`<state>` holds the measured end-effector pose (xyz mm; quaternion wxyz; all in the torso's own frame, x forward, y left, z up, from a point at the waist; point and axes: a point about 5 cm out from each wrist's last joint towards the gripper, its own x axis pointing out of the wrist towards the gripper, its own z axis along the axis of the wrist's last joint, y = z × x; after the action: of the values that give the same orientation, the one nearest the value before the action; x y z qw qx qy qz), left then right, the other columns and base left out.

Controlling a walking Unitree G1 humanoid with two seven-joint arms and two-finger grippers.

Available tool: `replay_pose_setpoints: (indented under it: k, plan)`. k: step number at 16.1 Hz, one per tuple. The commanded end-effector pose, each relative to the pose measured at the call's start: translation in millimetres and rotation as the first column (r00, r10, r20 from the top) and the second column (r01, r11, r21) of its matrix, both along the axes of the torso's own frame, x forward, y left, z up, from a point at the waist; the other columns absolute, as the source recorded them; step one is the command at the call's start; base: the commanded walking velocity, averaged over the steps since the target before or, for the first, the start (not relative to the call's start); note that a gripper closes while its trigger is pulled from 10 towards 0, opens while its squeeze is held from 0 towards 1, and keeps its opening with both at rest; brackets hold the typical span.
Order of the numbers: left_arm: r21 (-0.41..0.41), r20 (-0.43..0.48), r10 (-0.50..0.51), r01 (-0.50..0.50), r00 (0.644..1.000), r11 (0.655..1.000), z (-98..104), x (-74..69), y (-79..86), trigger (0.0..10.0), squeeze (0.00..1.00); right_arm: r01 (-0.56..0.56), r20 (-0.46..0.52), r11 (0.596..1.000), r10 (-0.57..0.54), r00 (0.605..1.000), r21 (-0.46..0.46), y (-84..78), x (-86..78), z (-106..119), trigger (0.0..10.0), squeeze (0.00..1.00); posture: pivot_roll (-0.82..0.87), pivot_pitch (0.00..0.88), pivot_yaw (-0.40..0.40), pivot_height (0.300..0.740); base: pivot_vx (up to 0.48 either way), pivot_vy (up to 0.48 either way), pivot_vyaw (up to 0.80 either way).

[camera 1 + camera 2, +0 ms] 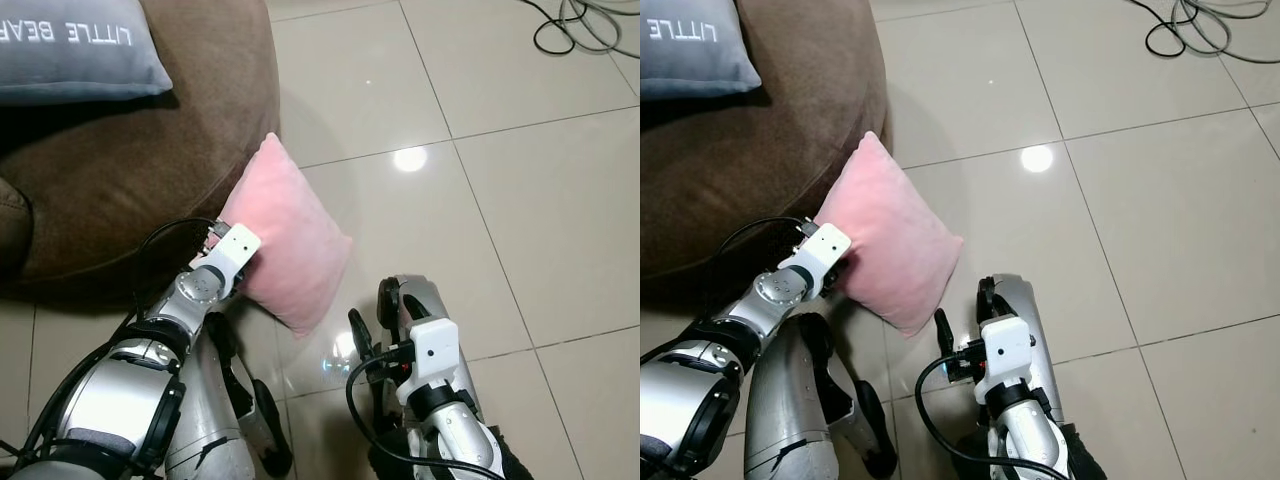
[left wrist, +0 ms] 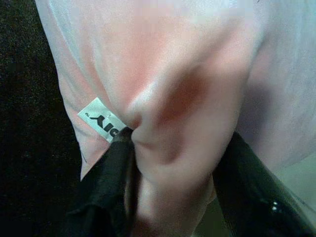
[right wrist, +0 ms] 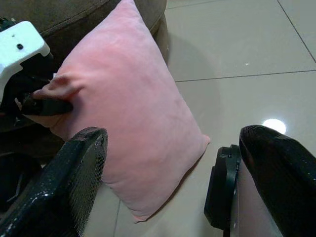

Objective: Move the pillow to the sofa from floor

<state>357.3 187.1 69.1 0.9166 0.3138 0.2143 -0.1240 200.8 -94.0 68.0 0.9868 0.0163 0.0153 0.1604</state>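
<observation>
A grey cushion [image 1: 75, 45] on the brown sofa [image 1: 130, 170] carries white capitals, upside down from the head camera, reading "LITTLE BEAR". A small white label [image 2: 102, 120] sewn on the pink pillow [image 2: 163, 74] bears dark print, too blurred to read.

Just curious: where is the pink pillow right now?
The pink pillow stands on the floor tiles against the brown sofa, to the robot's front left, pinched by the left gripper.

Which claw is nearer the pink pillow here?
Left. The left claw is pinched on the pink pillow at its sofa-side edge; the right claw is open, apart from it, over the tiles.
</observation>
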Motion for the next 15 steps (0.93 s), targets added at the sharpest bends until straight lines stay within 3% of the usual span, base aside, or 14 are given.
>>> replay_pose_setpoints:
  k: [1,7,8,9,13,15]
  plan:
    - [-0.017,-0.049,0.023,-0.024,0.999,1.000,-15.6,-10.7,2.7,0.0,0.00,0.028,-0.154,0.999,-0.034,0.988,-0.043,-10.2,-17.0,-27.9,10.0,0.21,-0.20,0.402,0.051,0.471,0.000,0.000,0.00]
    - [-0.206,-0.053,0.100,-0.109,0.994,0.973,-17.1,-11.0,-4.9,0.0,0.00,0.024,-0.155,0.999,-0.031,0.987,-0.046,-9.3,-15.7,-26.8,10.0,0.21,-0.19,0.406,0.051,0.471,0.000,0.000,0.00]
    - [-0.294,-0.058,0.120,-0.132,0.991,0.947,-17.4,-10.7,-11.0,0.0,0.00,0.023,-0.156,0.999,-0.030,0.987,-0.047,-9.0,-15.5,-26.9,10.0,0.21,-0.19,0.404,0.049,0.471,0.000,0.000,0.00]
    - [-0.431,-0.058,0.150,-0.160,0.987,0.888,-13.7,-7.6,-20.9,0.0,0.00,0.021,-0.158,0.999,-0.028,0.987,-0.049,-8.9,-14.9,-27.4,10.0,0.21,-0.19,0.400,0.048,0.471,0.000,0.000,0.00]
    - [-0.621,-0.034,0.111,-0.108,0.993,0.776,-0.5,0.6,-53.3,0.0,0.00,0.007,-0.155,0.999,-0.015,0.988,-0.050,-6.9,-9.4,-27.7,10.0,0.21,-0.17,0.384,0.045,0.471,0.000,0.000,0.00]
    - [-0.674,-0.012,0.090,-0.074,0.996,0.735,6.8,4.0,-63.4,0.0,0.00,0.003,-0.151,0.999,-0.010,0.988,-0.050,-5.9,-5.4,-27.5,10.0,0.21,-0.16,0.375,0.043,0.471,0.000,0.000,0.00]
